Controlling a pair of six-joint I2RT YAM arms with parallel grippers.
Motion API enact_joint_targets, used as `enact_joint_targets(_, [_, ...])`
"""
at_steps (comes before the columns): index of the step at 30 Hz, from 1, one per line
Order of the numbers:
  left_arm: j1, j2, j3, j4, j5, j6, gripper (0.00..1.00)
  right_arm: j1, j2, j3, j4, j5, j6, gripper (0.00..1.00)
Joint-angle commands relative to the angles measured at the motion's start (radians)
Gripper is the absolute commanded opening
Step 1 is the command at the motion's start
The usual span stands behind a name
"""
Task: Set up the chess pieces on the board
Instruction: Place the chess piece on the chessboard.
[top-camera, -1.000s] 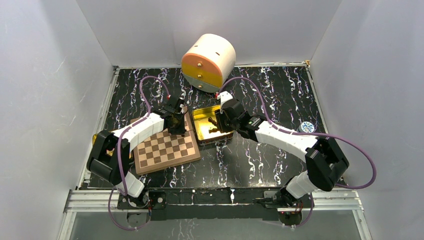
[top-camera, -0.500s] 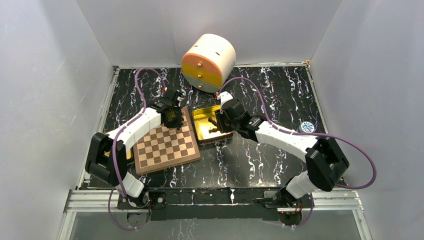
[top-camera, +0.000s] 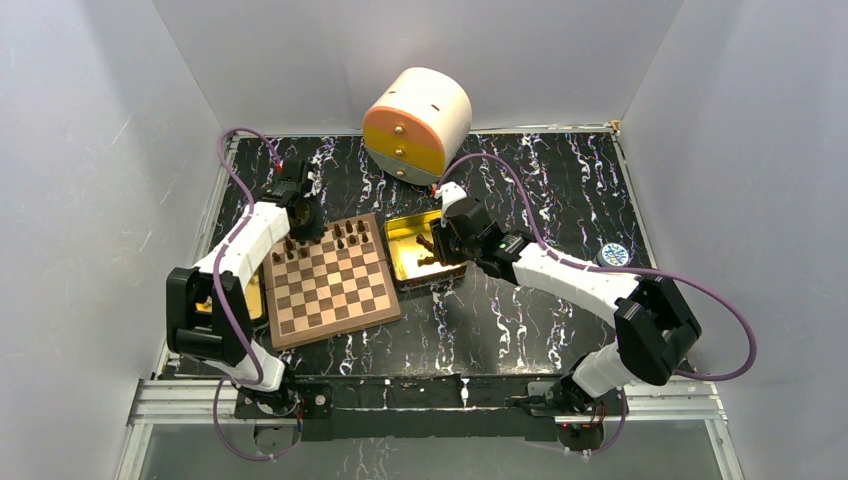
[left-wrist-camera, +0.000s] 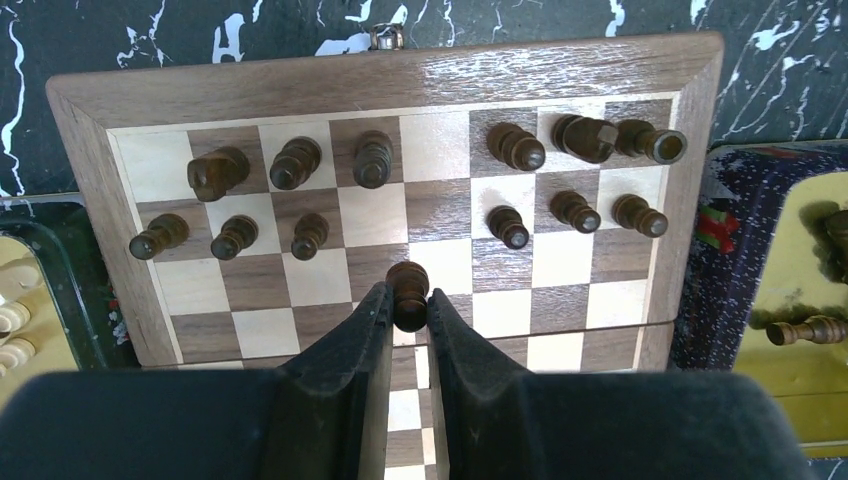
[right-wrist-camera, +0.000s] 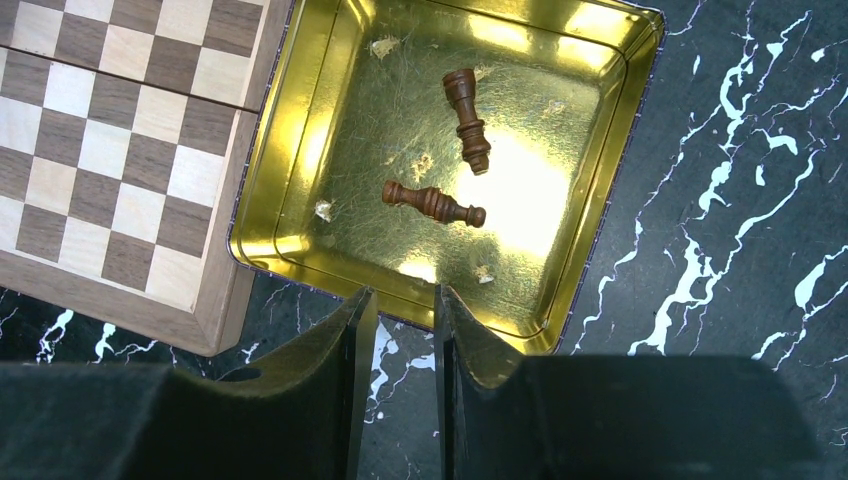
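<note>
The board (top-camera: 340, 295) lies left of centre, with several dark chess pieces (left-wrist-camera: 515, 148) standing in its two far rows (top-camera: 345, 235). My left gripper (top-camera: 305, 215) hangs over the board's far left part. In the left wrist view that gripper (left-wrist-camera: 408, 305) is shut on one dark piece (left-wrist-camera: 408, 288), held above the third row. My right gripper (right-wrist-camera: 400, 305) is open and empty over the near rim of the gold tin (right-wrist-camera: 255, 200). Two dark pieces lie on their sides in the tin (top-camera: 415, 262), one (right-wrist-camera: 467, 120) beyond the other (right-wrist-camera: 432, 203).
A round cream and orange drawer box (top-camera: 417, 122) stands at the back. A yellow tray with pale pieces (left-wrist-camera: 15, 315) sits left of the board. A small blue and white disc (top-camera: 614, 254) lies at the right. White walls close in three sides.
My left arm has swung from the board's far right corner by the tin to its far left side, carrying the piece. The right arm has stayed put.
</note>
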Motion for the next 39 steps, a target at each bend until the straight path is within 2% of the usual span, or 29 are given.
enact_joint_targets(1, [0.023,0.035,0.029,0.008,-0.012,0.023,0.12,-0.004,-0.042,-0.012,0.035,-0.001,0.011,0.36])
enact_joint_targets(39, [0.052,0.098,-0.078,0.115,0.0,0.037,0.15,-0.004,-0.023,-0.001,0.03,0.004,0.01,0.36])
